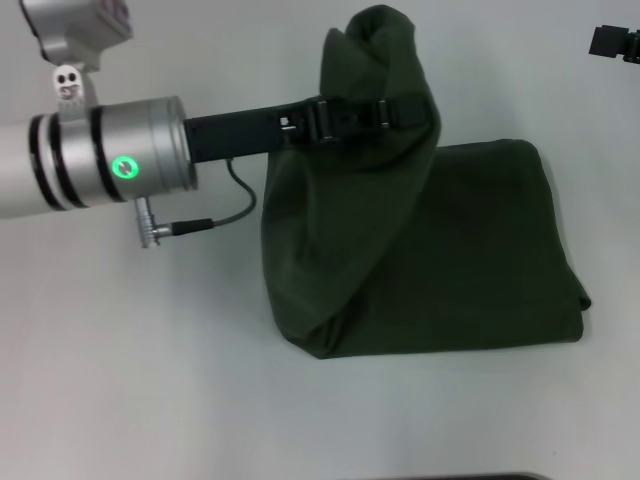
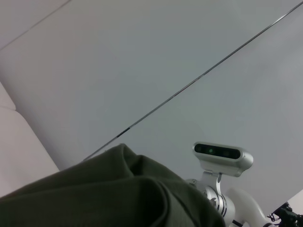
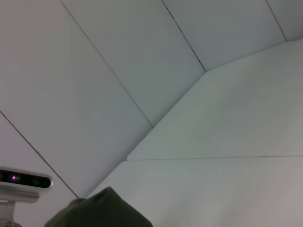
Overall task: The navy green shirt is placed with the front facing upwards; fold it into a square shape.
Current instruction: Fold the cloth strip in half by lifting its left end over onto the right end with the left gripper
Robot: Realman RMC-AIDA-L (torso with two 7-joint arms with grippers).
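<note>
No text, brand or number can be read anywhere in these views. The only sign is a small round green light point(image 1: 126, 166) on the silver wrist cuff point(image 1: 120, 155) of the left arm, its mark too small to make out.

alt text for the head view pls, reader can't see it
The left gripper holds a lifted flap of the dark olive-green cotton shirt above the folded rest on the white table. The silver left arm reaches in from the left; the right gripper sits at the far right edge.
</note>
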